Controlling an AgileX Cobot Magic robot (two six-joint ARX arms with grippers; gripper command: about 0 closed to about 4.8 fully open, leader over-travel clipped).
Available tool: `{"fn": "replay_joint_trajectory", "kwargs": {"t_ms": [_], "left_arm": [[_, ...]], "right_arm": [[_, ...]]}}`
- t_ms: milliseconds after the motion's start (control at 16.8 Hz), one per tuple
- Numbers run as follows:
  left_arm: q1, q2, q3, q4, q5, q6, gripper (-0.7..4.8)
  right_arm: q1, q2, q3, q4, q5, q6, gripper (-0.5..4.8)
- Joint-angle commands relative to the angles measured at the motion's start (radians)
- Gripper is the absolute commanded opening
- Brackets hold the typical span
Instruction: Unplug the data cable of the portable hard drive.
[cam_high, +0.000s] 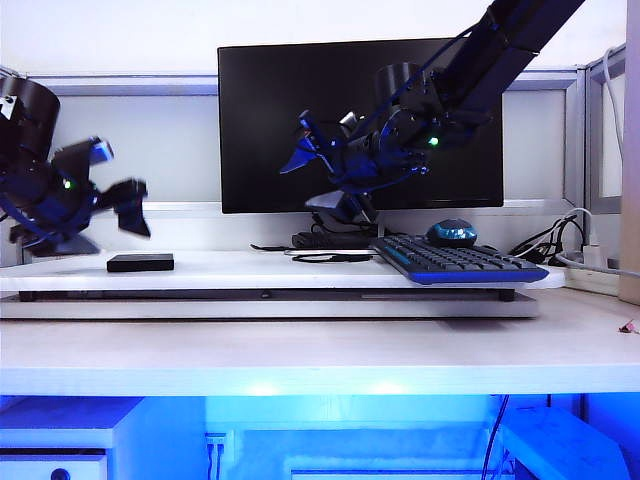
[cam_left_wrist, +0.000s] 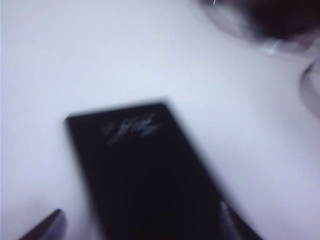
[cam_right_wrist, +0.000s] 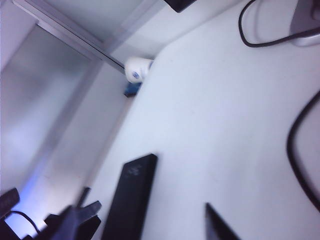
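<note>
Exterior view: the left gripper (cam_high: 118, 182) hangs at the left edge of the frame, above the white shelf (cam_high: 230, 268), its 2 fingers spread apart with nothing between them. The portable hard drive (cam_high: 140, 263) lies flat on the shelf just below and to the right of it, apart from the fingers. The right gripper (cam_high: 312, 176) is in the middle of the frame in front of the black monitor (cam_high: 270, 110), raised off the shelf, its fingers also spread and empty. The data cable (cam_high: 325, 256) lies in a thin black loop on the shelf below it, between the drive and the black-and-blue keyboard (cam_high: 460, 262), well apart from the drive. A mouse (cam_high: 452, 233) sits behind the keyboard.

Left wrist view: blurred; the drive (cam_left_wrist: 145, 170) fills the lower middle, faint lettering on top, with 1 dark fingertip (cam_left_wrist: 47, 227) at the lower left and another at the lower right, standing wide on either side of it.

Right wrist view: the drive (cam_right_wrist: 131, 197) lies at the lower middle on the white surface; a black cord curves along the right edge, not touching it
</note>
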Motion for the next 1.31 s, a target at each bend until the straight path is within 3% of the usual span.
{"fn": "replay_joint_trajectory", "kwargs": {"t_ms": [60,179,417,952,1309], "left_arm": [[0.001,-0.005,0.014,-0.097,-0.109,0.147,4.79],[0.001,-0.007,0.016,-0.098,-0.126,0.187,4.79],[0.0,-0.061,0.035,-0.127,-0.095,0.186,4.79],[0.007,-0.428,0.038,-0.143,-0.085,0.152,4.79],[0.007,-0.658,0.038,-0.341,-0.042,0.153,4.79]], "right_arm": [[0.002,-0.01,0.055,-0.173,0.03,-0.17,3.92],[0.002,-0.014,0.126,-0.32,0.103,-0.32,3.92],[0.002,-0.071,0.189,-0.424,0.269,-0.501,3.92],[-0.01,-0.327,0.19,-0.512,0.405,-0.696,3.92],[-0.068,-0.548,0.19,-0.682,0.447,-0.702,3.92]]}}
